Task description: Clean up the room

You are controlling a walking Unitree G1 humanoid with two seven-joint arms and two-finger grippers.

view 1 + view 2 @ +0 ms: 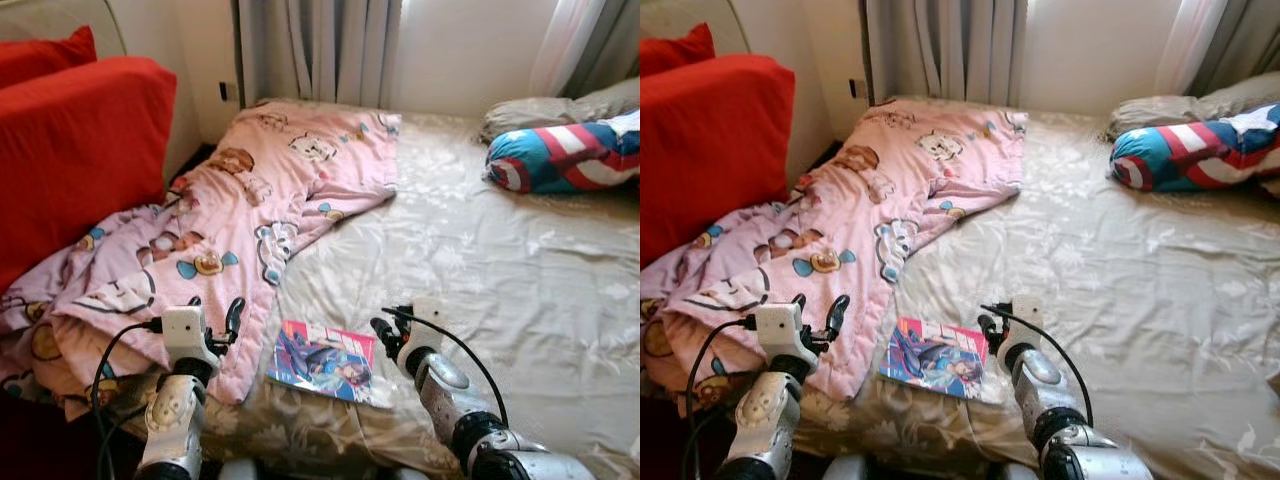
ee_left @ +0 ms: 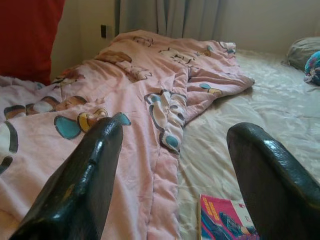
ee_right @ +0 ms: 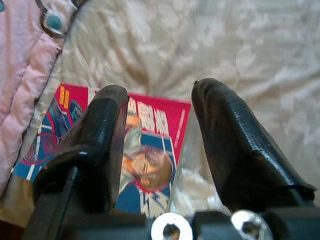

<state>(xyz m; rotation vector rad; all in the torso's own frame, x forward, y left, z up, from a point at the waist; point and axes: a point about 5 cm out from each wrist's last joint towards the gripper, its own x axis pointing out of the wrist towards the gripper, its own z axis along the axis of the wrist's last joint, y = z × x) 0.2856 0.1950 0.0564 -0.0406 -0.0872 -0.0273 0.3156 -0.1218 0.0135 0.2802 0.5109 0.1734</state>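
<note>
Barely started: comic book (image 1: 325, 362) lies flat on bed (image 1: 520, 280) near front edge, just beside pink cartoon blanket (image 1: 230, 215), rumpled, unfolded. Right end effector (image 3: 159, 145) wide, empty, hovering over comic book. Left end effector (image 1: 216, 318) wide, empty, above blanket. Pickup likely next.

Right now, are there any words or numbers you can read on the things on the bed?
Comic book: yellow and white lettering on its pink cover, too blurred to read.
Pink blanket: cartoon pictures, no legible words.
Striped star pillow: a star, no text.
Nothing can be quoted.
</note>
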